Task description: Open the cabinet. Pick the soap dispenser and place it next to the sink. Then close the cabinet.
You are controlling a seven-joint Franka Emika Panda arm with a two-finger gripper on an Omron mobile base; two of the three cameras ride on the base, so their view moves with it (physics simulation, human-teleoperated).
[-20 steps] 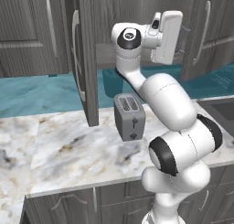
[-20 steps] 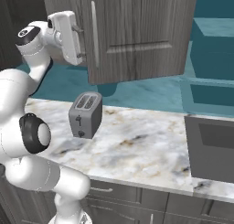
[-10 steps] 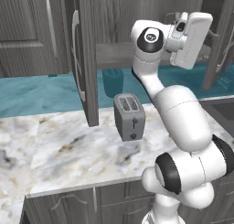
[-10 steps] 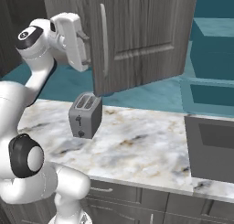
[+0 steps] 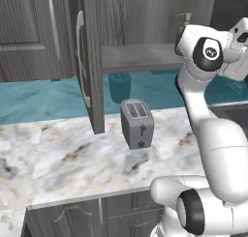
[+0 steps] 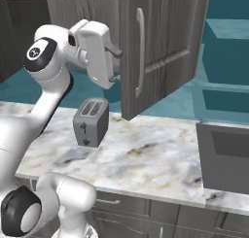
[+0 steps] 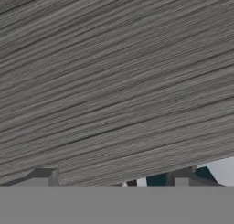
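Dark grey wood-grain cabinet (image 6: pixel 165 42) doors stand ajar; the empty, spread pincer (image 6: pixel 115 64) hovers just left of the right door's edge, above the grey toaster (image 6: pixel 90 121).

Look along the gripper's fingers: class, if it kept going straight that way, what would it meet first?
Most likely the cabinet's right door. The open gripper points at its inner face, and the hand view shows wood grain close up. How much gap remains is hard to judge.

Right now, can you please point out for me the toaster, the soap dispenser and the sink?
toaster (image 6: pixel 90 121), right base view, on its grey side face.
soap dispenser (image 5: pixel 184 18), left base view, on its brass pump spout, inside the cabinet.
sink (image 6: pixel 227 157), right base view, on its dark basin.
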